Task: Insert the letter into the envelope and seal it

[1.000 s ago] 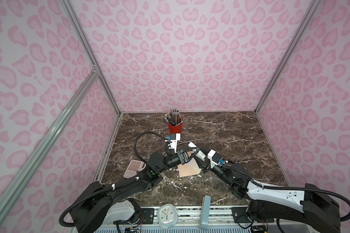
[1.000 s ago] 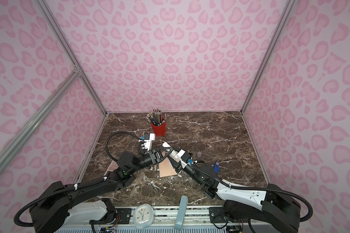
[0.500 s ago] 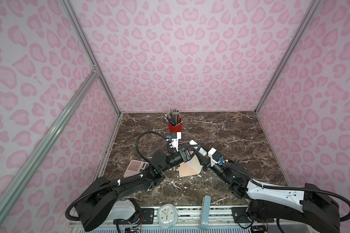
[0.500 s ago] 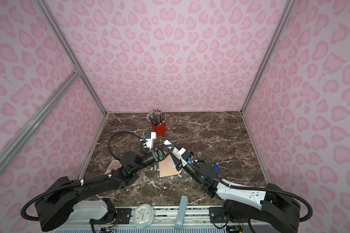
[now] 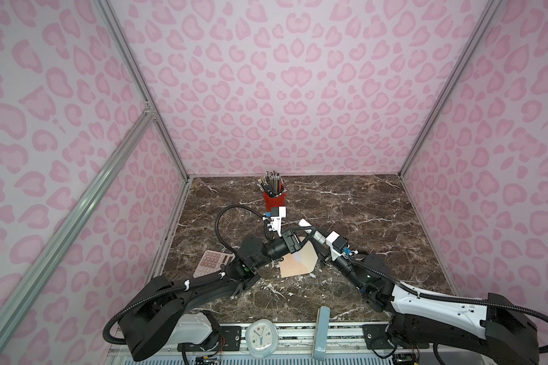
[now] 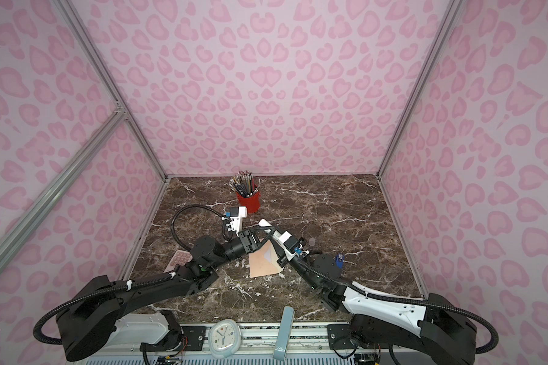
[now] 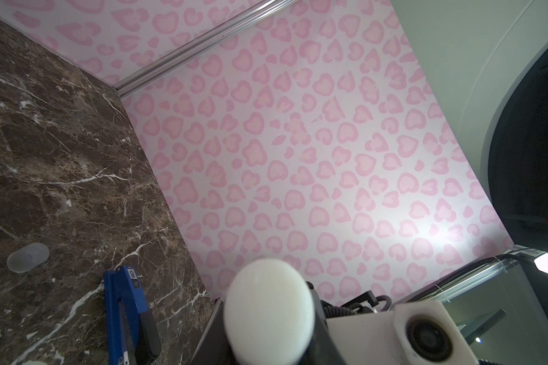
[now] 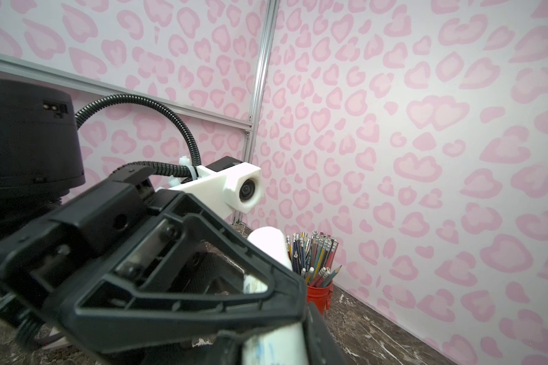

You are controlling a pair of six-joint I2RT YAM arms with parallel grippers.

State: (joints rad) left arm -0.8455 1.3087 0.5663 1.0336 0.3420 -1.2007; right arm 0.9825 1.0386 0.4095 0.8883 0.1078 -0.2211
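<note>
Just below the middle of both top views, the envelope (image 5: 293, 268) lies flat on the table (image 5: 377, 221) with its pale flap (image 5: 309, 257) open toward the right, likely so that glue can reach it. Right above it the two claws meet around a white stick (image 5: 304, 223), probably glue, held clear of the paper. Its clear cap (image 7: 27, 257) lies apart on the marble, so the sealing step seems in hand. The left claw (image 5: 306, 232) has its fingers narrowed across the stick and seems to grip it: in the left wrist view the round end sits between dark fingers at the lower edge. The right claw (image 5: 315, 237) flanks the stick's printed end at the bottom of the right wrist view, partly open, but whether it presses cannot be told. The letter shows nowhere as a separate sheet; it is probably inside the envelope, though the claws cover the mouth. The left arm cuts off the calculator (image 5: 211, 262) at centre left, and in the right wrist view the left claw hides the stick's middle.
</note>
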